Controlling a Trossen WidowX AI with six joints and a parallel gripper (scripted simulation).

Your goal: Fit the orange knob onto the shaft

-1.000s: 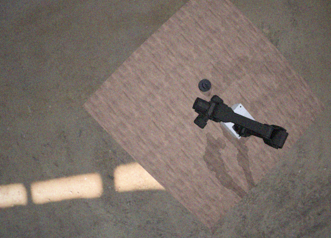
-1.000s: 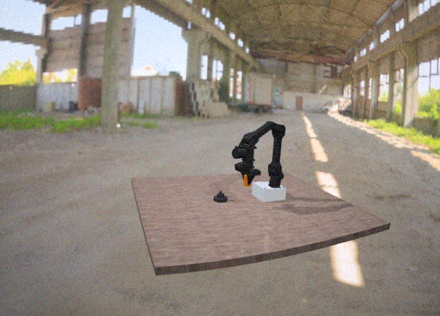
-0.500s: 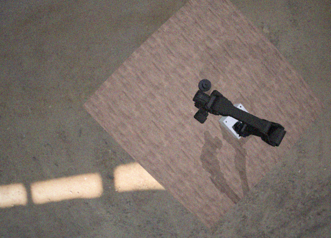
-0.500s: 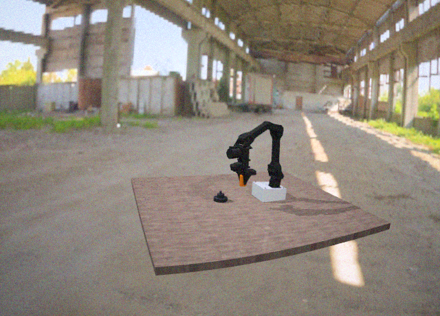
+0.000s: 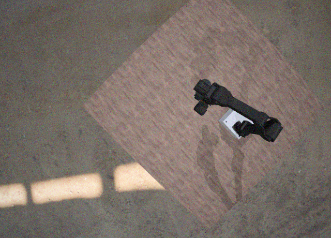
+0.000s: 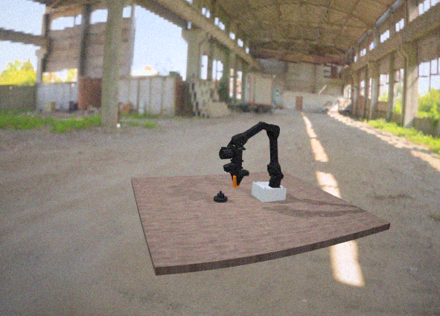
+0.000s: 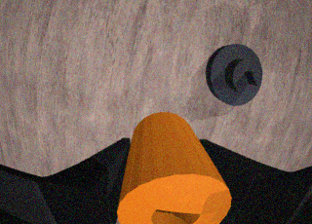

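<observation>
The orange knob point(image 6: 234, 181) point(image 7: 163, 148) is held in my gripper point(image 6: 236, 180) point(image 7: 164, 146), which is shut on it above the table. In the wrist view the knob's end face, with part of its hole, is at the bottom edge. The dark round pedestal point(image 6: 220, 199) point(image 7: 236, 98) stands on the table, with its shaft point(image 6: 220, 193) point(image 7: 250, 78) pointing up. The pedestal is up and right of the knob in the wrist view, and lower left of it in the exterior view. The knob is apart from the shaft. In the top view the arm hides most of the pedestal.
The brown table point(image 5: 160, 96) point(image 6: 199, 234) carries the arm's white base block point(image 5: 227, 118) point(image 6: 262, 194), which is right of the gripper in the top and exterior views. The arm's shadows fall across the table beside the base.
</observation>
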